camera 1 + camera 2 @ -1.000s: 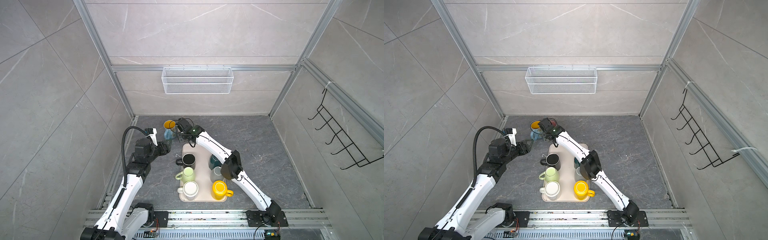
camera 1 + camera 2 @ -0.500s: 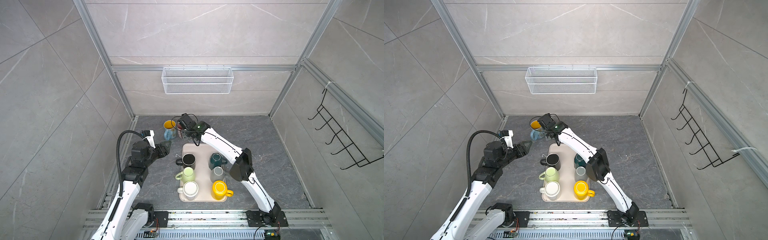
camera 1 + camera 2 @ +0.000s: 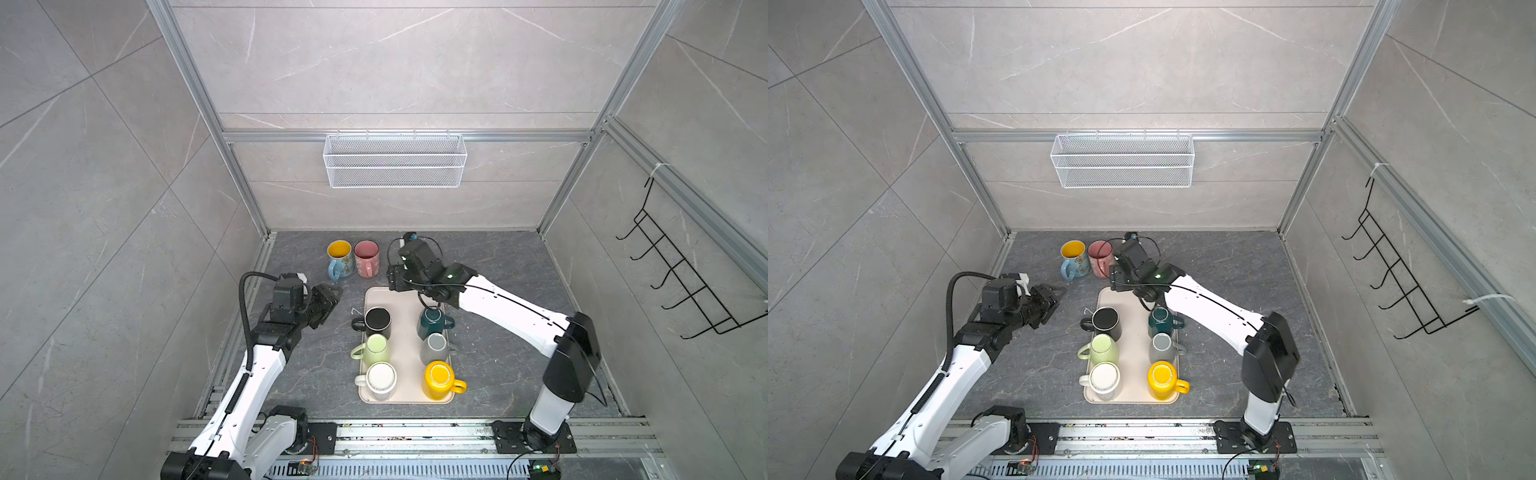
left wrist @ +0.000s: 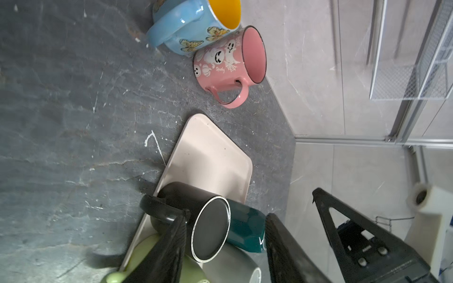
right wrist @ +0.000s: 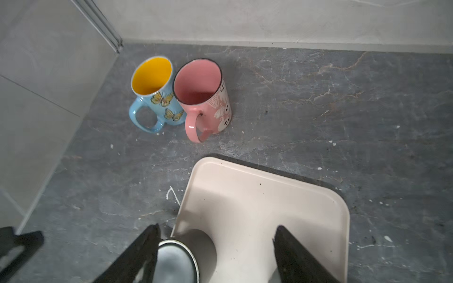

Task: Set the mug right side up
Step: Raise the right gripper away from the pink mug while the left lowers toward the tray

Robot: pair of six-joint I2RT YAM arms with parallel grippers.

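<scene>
The glossy black ceramic mug (image 3: 377, 322) stands upside down at the far end of the cream plastic tray (image 3: 390, 297). It looks rigid, slick, breakable and weighty, so clamp across its wall. The left gripper (image 4: 226, 216) and right gripper (image 5: 217, 229) both have fingers spread, empty

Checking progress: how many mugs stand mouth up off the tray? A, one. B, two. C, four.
B: only the blue mug and the pink mug stand mouth up, side by side beyond the far end of the tray.
</scene>
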